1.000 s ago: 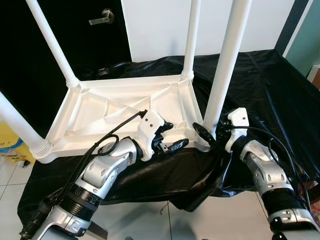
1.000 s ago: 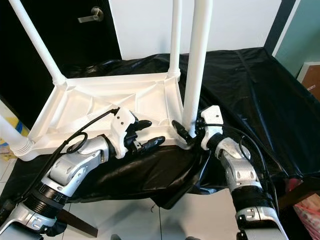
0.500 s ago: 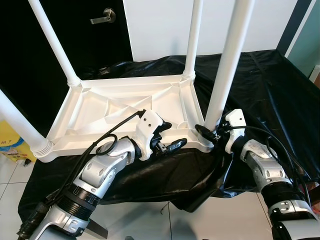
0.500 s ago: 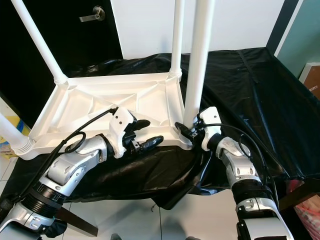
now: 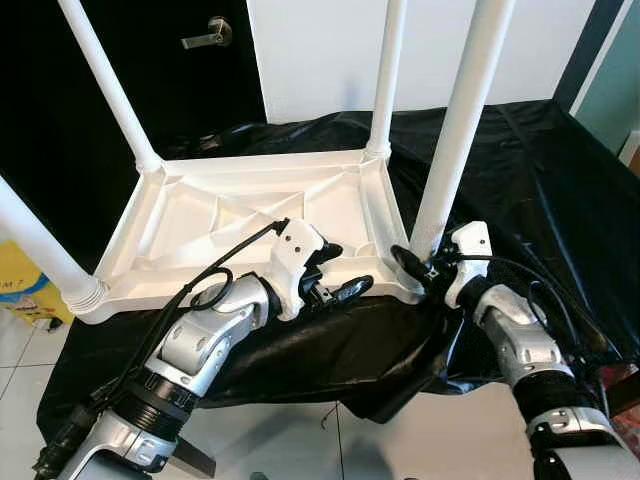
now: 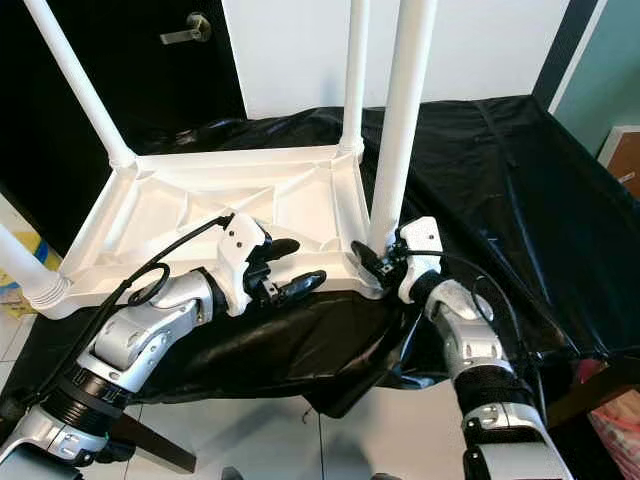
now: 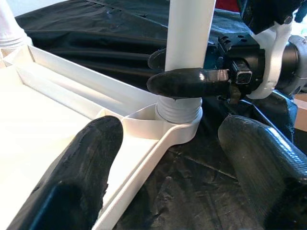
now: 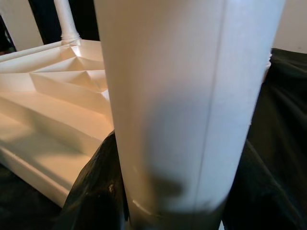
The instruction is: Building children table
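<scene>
A white plastic children's table (image 5: 230, 215) lies upside down on a black sheet, its legs pointing up. My right gripper (image 5: 422, 265) is shut on the base of the near right leg (image 5: 455, 130), just above its socket (image 7: 180, 120). One black finger (image 7: 187, 81) crosses the front of the leg. In the right wrist view the leg (image 8: 177, 96) stands close between the dark fingers. My left gripper (image 5: 345, 270) is open and straddles the tabletop's near rim (image 7: 144, 158), left of that socket. One finger lies over the inside, the other over the sheet.
Three more white legs rise at the far right (image 5: 388, 70), far left (image 5: 105, 85) and near left (image 5: 35, 250) corners. The black sheet (image 5: 540, 170) hangs over the front edge above a tiled floor. A dark door with a handle (image 5: 205, 35) is behind, and a yellow object (image 5: 20, 290) sits low on the left.
My right forearm has shifted slightly inward while its gripper stays on the leg's base. The left gripper holds its place at the rim.
</scene>
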You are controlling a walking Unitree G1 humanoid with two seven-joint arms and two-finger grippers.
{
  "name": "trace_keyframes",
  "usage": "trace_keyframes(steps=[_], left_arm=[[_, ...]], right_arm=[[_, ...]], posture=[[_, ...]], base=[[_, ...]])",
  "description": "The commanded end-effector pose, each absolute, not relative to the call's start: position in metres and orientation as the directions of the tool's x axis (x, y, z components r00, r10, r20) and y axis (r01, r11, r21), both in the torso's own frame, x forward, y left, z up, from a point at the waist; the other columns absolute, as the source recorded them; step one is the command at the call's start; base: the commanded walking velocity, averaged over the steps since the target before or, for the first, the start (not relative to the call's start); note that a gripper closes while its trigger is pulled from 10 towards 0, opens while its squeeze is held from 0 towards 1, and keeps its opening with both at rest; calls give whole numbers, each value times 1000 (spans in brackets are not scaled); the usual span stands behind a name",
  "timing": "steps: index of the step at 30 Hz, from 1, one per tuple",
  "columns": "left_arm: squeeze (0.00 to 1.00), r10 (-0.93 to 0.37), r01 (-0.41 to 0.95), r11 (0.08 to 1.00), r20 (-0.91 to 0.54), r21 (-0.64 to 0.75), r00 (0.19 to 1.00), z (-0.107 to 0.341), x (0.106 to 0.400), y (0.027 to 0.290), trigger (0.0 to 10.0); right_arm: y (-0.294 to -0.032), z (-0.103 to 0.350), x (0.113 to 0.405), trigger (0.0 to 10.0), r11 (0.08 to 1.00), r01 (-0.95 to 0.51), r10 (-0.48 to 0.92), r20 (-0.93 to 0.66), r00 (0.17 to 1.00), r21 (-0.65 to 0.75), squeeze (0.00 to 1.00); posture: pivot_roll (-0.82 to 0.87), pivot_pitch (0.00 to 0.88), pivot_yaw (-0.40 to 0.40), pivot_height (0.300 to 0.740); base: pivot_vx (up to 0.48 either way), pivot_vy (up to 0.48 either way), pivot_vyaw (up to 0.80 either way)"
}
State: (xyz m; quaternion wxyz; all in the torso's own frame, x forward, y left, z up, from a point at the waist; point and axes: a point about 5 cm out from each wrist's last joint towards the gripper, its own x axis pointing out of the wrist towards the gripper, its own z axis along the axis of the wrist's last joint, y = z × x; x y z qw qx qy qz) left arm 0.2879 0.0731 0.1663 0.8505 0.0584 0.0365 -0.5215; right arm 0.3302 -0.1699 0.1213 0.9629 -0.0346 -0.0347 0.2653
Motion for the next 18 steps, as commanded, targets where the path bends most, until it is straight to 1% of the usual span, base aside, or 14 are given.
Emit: trace_keyframes(steps=[1,2,3,4,5,7,8,10,11,13,14,15,18], left_arm=[[0,-939,947,315,-127,58,320,169,280,72,10000],[0,-939,947,315,-126,57,320,169,280,72,10000],[0,-939,947,315,-126,57,320,169,280,72,10000],[0,-939,947,315,-125,57,320,169,280,72,10000],[0,-939,947,315,-125,57,320,169,280,72,10000],[0,-939,947,318,-124,53,322,168,279,72,10000],[0,-939,947,318,-124,53,322,168,279,72,10000],[0,-938,946,320,-122,48,324,168,279,72,10000],[0,-938,946,320,-122,48,324,168,279,72,10000],[0,-938,945,322,-121,46,326,167,279,73,10000],[0,-938,945,322,-121,46,326,167,279,73,10000],[0,-937,945,325,-120,43,328,166,279,72,10000],[0,-936,943,330,-115,37,332,166,278,72,10000]], right_arm=[[-174,120,329,10000,888,-454,458,61,887,-69,0],[-172,119,328,10000,909,-413,416,68,907,-56,0],[-172,119,328,10000,909,-413,416,68,907,-56,0],[-172,117,327,10000,930,-363,366,70,928,-55,0],[-172,117,327,10000,930,-363,366,70,928,-55,0],[-171,116,324,10000,968,-248,250,82,965,-31,0],[-171,116,324,10000,968,-248,250,82,965,-31,0],[-172,114,323,10000,989,-149,149,76,986,-8,0],[-172,114,323,10000,989,-149,149,76,986,-8,0],[-173,110,321,10000,999,-53,53,58,997,7,0],[-173,110,321,10000,999,-53,53,58,997,7,0],[-169,107,319,10000,1000,6,-7,50,999,18,0],[-155,101,311,10000,992,119,-121,32,992,45,0]], posture=[[-55,0,36,740],[-54,0,35,740],[-54,0,35,740],[-54,0,34,740],[-54,0,34,740],[-51,0,31,740],[-51,0,31,740],[-50,0,30,740],[-50,0,30,740],[-49,0,27,740],[-49,0,27,740],[-47,0,24,740],[-40,0,21,740]], base=[[0,0,0],[0,0,0],[0,0,0],[0,0,0],[0,0,0],[0,0,0],[0,0,0],[0,0,0],[0,0,0],[0,0,0],[0,0,0],[0,0,0],[0,0,0]])
